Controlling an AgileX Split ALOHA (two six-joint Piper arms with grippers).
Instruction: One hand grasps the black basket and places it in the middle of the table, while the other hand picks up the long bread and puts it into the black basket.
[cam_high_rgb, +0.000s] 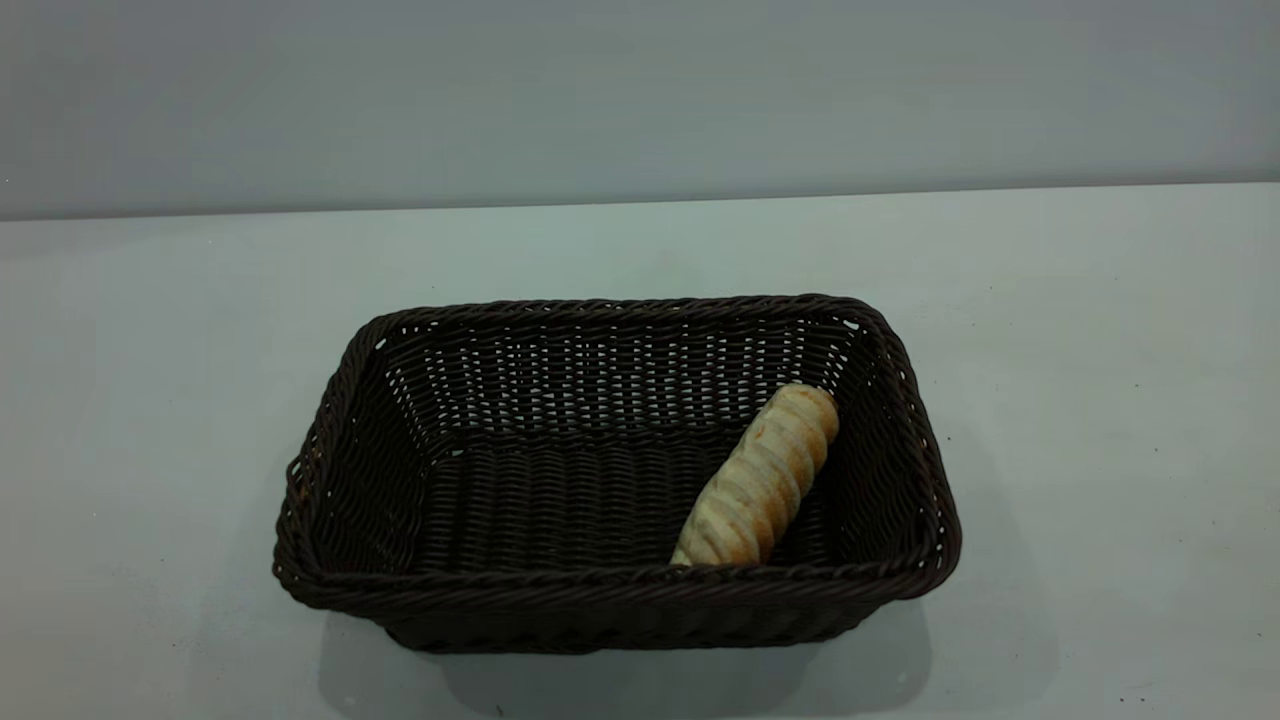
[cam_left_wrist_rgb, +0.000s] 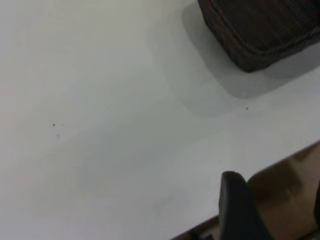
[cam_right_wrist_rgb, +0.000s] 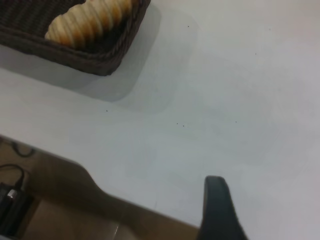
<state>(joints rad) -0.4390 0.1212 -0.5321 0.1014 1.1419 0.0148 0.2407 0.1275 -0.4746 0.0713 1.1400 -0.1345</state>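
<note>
**Bread in the basket, both tools drawn back to the surface's near edge**

Left tool (cam_left_wrist_rgb: 270, 210): only one dark finger shows at the frame edge in its wrist view, with a sliver of a second at the far border. It hangs over the edge of the surface, well apart from the basket, holding nothing. It is partly open.

Right tool (cam_right_wrist_rgb: 220, 210): a single black finger is visible, also above the surface's edge and well clear of the basket. It holds nothing, and it is open. Neither tool appears in the exterior view.

Farther out, the pale surface (cam_high_rgb: 1100, 400) carries the black woven basket (cam_high_rgb: 620, 590), standing upright near its middle, long side facing the exterior camera.

Inside, the long bread (cam_high_rgb: 762, 480) lies in the right part of the basket. Its long axis runs diagonally: the lower end rests by the near wall, the upper end points toward the far right corner and seems to lean up against the right wall.

By the look of it, both placements are done. What remains is to keep the arms clear; doing this well means staying high and away from the braided rim, so the basket is not nudged off centre and the tilted bread is not disturbed.
</note>
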